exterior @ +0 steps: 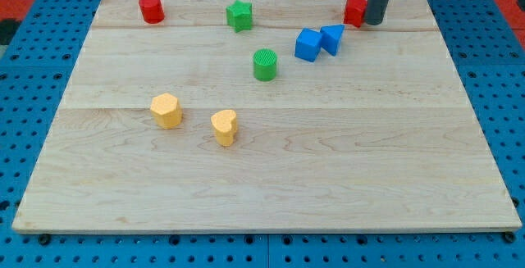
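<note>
Red block (354, 11), its shape partly hidden, sits at the upper right of the pale wooden tabletop (262, 178), touching the dark rod whose tip (373, 23) stands on its right side; the arm carries no gripper, only this rod. Just below lie a blue cube (308, 45) and a blue wedge-like block (332, 38), touching each other. A green cylinder (265, 65) stands further left, a green star-shaped block (239, 15) above it. A red cylinder (151, 9) sits top left. A yellow hexagonal block (166, 111) and a yellow heart-shaped block (224, 126) lie at left centre.
</note>
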Available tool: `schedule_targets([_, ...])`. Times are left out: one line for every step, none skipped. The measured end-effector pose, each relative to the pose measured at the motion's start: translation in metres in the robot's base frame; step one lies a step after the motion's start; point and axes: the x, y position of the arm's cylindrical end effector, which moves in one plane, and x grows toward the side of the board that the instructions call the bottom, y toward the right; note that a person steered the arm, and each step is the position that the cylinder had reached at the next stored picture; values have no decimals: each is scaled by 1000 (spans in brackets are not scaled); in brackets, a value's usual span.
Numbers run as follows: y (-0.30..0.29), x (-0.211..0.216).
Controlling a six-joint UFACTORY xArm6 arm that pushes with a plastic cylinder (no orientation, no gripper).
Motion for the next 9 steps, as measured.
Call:
schedule_targets([-17, 8])
schedule_targets([-43, 12])
schedule_targets([-75, 19])
schedule_targets([-119, 19])
schedule_targets([-166, 13])
schedule_targets([-220, 13])
schedule_targets([-209, 13])
schedule_targets([-113, 15])
schedule_targets([-42, 29])
